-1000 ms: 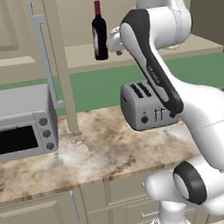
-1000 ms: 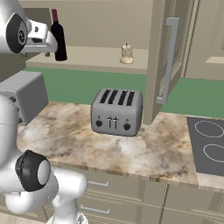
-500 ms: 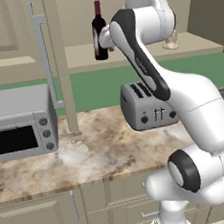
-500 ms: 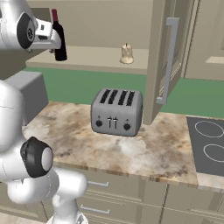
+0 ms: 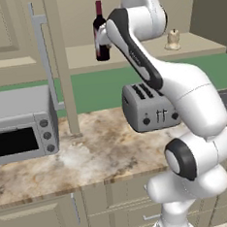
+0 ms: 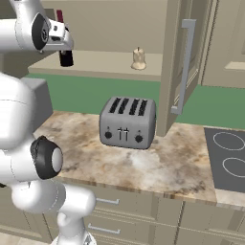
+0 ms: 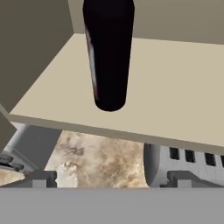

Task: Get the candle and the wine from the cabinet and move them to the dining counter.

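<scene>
Can barely make out the tool, spread wide, just short of the wine, bottle top cut off.

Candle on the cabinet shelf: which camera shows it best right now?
The right base view: the candle stands unobstructed on the cabinet shelf, right of the wine. In the left base view the candle is small, beside the arm.

Cabinet shelf is plain beige, with the wine standing upright toward its left end and a little candle further right. Below, the marbled bench carries a toaster and a toaster oven.
</scene>
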Motion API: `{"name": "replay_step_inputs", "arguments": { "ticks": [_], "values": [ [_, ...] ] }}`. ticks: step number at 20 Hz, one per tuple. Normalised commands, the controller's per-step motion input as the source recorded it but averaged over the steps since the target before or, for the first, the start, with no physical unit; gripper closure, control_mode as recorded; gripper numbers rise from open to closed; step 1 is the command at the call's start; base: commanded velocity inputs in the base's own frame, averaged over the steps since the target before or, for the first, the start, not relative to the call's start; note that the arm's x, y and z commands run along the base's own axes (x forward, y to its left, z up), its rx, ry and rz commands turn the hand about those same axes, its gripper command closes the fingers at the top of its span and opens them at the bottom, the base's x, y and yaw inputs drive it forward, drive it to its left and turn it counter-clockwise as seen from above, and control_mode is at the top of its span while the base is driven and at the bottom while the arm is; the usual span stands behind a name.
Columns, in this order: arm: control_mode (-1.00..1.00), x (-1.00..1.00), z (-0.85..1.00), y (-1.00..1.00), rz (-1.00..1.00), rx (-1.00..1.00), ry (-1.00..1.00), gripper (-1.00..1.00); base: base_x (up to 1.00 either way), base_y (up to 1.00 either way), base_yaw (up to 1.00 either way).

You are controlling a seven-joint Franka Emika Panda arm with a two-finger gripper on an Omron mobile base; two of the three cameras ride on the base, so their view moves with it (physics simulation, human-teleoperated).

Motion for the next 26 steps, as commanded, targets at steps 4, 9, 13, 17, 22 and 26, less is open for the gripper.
{"name": "replay_step_inputs", "arguments": {
  "ticks": [4, 9, 13, 17, 22, 26],
  "values": [
    [-1.00, 0.39, 0.00, 0.05, 0.00, 0.00, 0.00, -1.00, 0.00, 0.00, 0.00],
    [-1.00, 0.35, 0.00, 0.05, 0.00, 0.00, 0.00, -1.00, 0.00, 0.00, 0.00],
    [-1.00, 0.31, -0.01, 0.09, 0.00, 0.00, 0.00, -1.00, 0.00, 0.00, 0.00],
    [-1.00, 0.25, -0.07, 0.09, 0.00, 0.00, -0.01, -1.00, 0.00, 0.00, 0.00],
    [-1.00, 0.08, -0.03, 0.02, 0.00, 0.00, -0.07, -1.00, 0.00, 0.00, 0.00],
    [-1.00, 0.00, -0.04, 0.00, 0.00, 0.00, -0.10, -1.00, 0.00, 0.00, 0.00]
  ]
}}
